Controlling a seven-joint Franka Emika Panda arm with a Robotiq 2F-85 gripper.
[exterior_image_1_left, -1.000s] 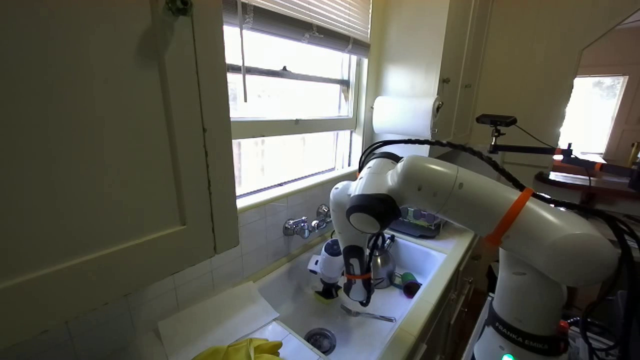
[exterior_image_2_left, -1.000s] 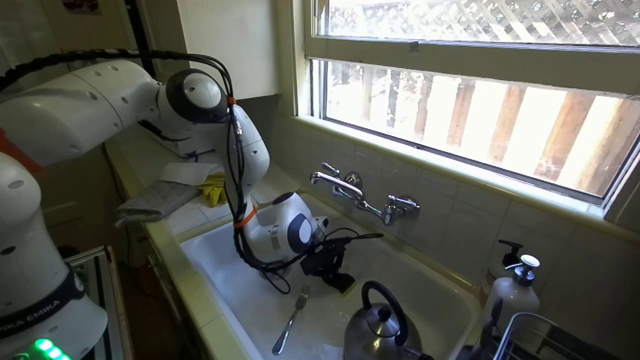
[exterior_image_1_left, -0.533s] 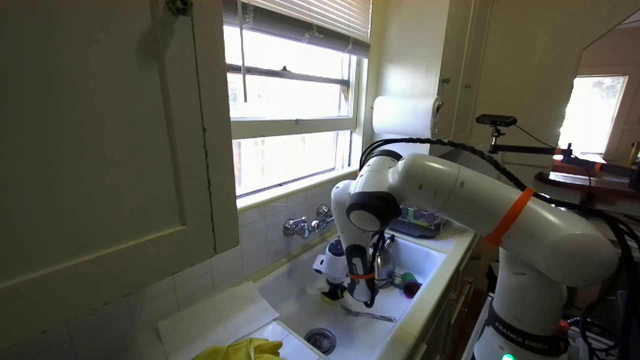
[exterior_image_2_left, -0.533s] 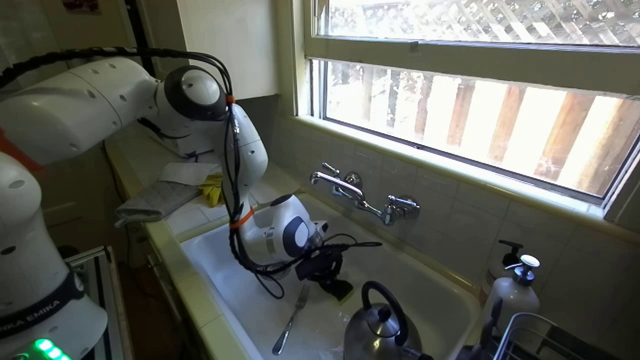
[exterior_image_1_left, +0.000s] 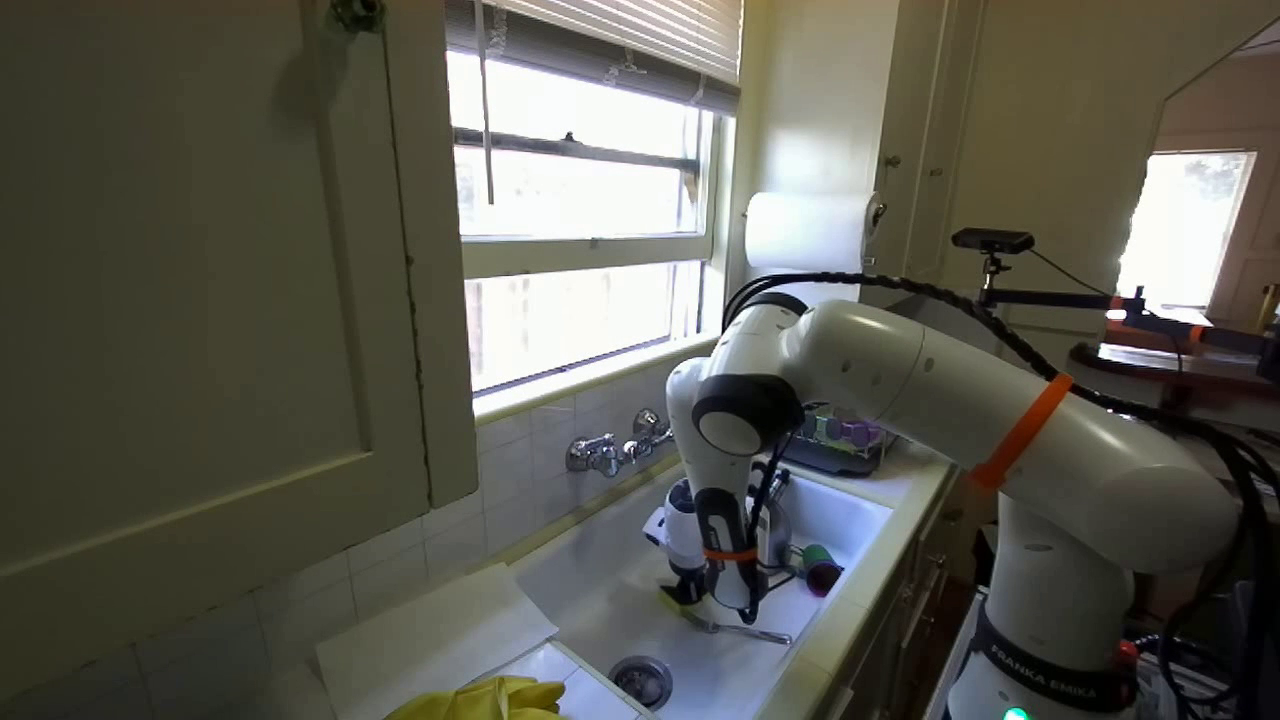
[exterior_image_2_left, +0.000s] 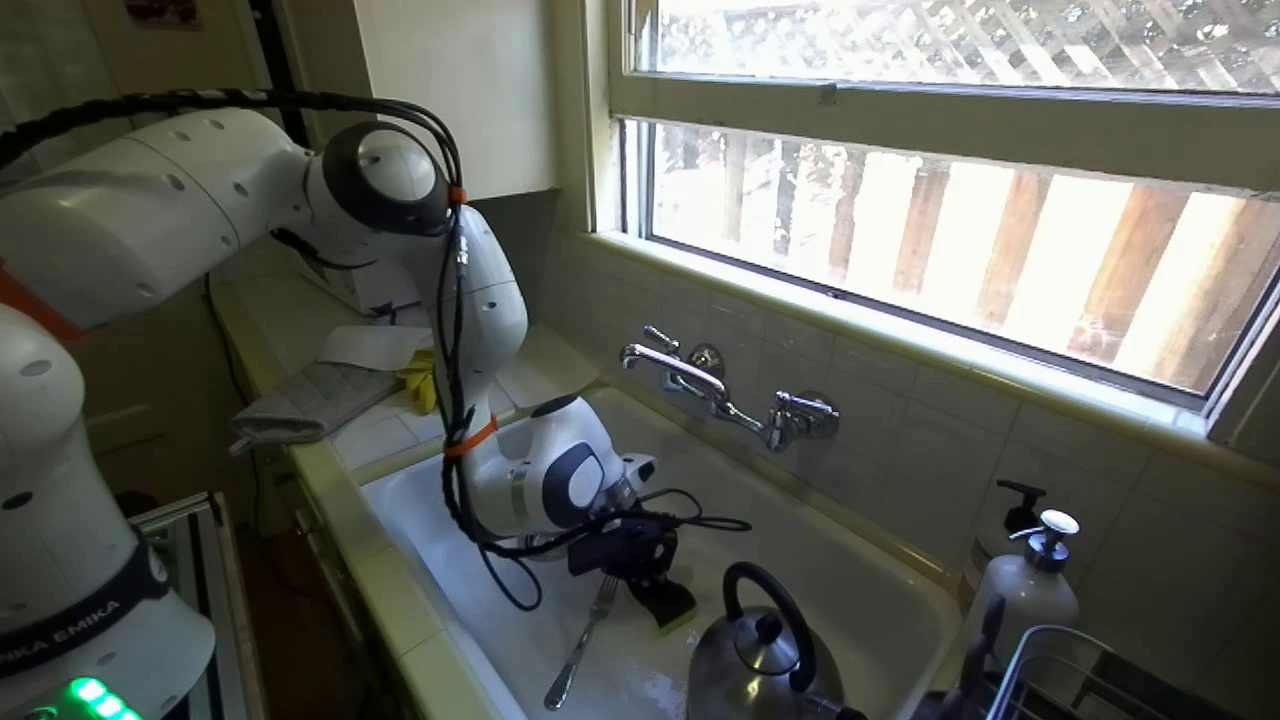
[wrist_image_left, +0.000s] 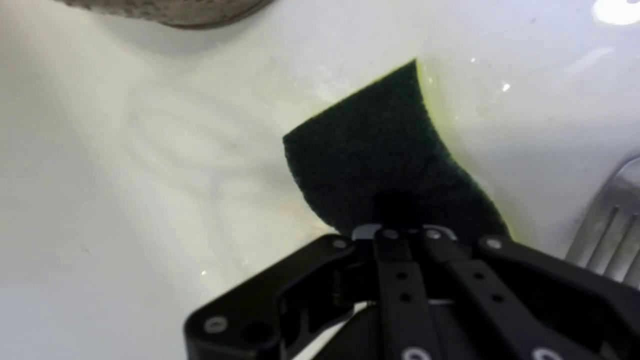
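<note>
Pincer (wrist_image_left: 398, 216) is standing narrow, gripping sponge (wrist_image_left: 365, 155); sponge is resting bent, dk side up, on sink (exterior_image_2_left: 850, 580) floor. Fork (exterior_image_2_left: 577, 656) is lying nr it, tines twd pincer. Metal kettle (exterior_image_2_left: 750, 675) is standing upright, same sink. Yel. glove (exterior_image_2_left: 420, 382) is lying on worktop (exterior_image_2_left: 378, 438) past sink end.

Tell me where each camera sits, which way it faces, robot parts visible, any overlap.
An exterior view: past the round metal drain, looking along the white rectangular sink; jointed white robot arm at picture right.
An exterior view: beyond the rounded silver kettle, looking toward the crumpled yellow glove; arm at picture left.
Wrist view: on the arm, looking down at a flat dark green sponge; jointed black gripper enters from the bottom.
Both exterior views share sink, kettle and slim silver fork, from roughly opposite ends.
</note>
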